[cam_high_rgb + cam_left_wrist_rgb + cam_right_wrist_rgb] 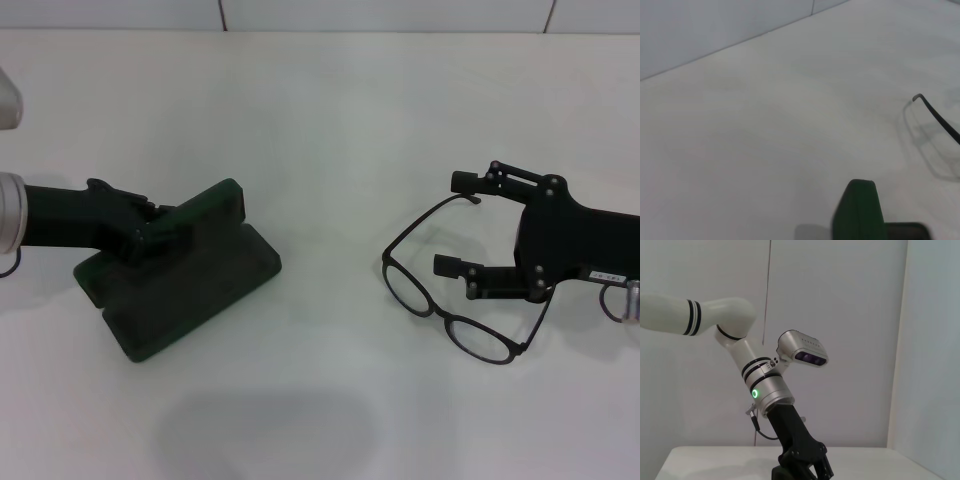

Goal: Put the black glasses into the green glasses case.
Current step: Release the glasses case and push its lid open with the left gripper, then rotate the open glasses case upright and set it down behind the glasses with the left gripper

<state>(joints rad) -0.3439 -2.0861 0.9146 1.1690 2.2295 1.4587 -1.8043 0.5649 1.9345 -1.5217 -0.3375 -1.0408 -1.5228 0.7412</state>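
The green glasses case (190,285) lies open at the left of the white table, its lid (210,215) tilted up. My left gripper (145,232) reaches in from the left and is closing on the lid's edge. The lid's edge also shows in the left wrist view (858,210). The black glasses (436,313) lie unfolded at the right, lenses toward the table's front. One temple arm shows in the left wrist view (937,117). My right gripper (455,223) is open, its fingers spread over the glasses, holding nothing.
The white table (320,120) runs back to a pale wall. A gap of bare table separates the case from the glasses. The right wrist view shows my left arm (765,390) across the table.
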